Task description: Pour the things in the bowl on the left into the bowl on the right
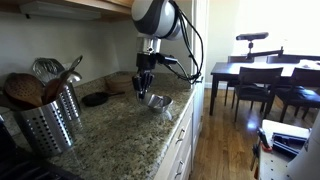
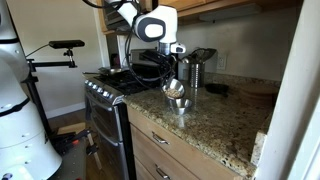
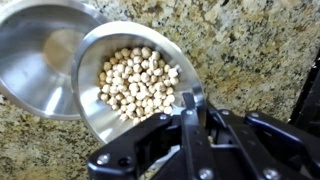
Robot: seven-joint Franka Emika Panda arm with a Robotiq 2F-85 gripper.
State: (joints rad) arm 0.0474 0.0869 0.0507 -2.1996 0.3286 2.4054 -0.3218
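Many pale beads (image 3: 138, 82) fill the held bowl (image 3: 90, 112). Gripper (image 3: 190, 108) clamped on its rim. It overlaps the empty bowl (image 3: 35, 60) on granite counter (image 3: 260, 50).

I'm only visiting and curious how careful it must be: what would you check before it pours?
1. The hand is shut on the full bowl's rim: ok.
2. The pale round pieces all lie inside it: ok.
3. The empty bowl sits alongside, rims overlapping in wrist view: ok.
4. It stands upright, nothing inside: ok.
5. No pieces spilled on the visible granite counter: ok.
6. Gap between the two bowls: cannot tell.
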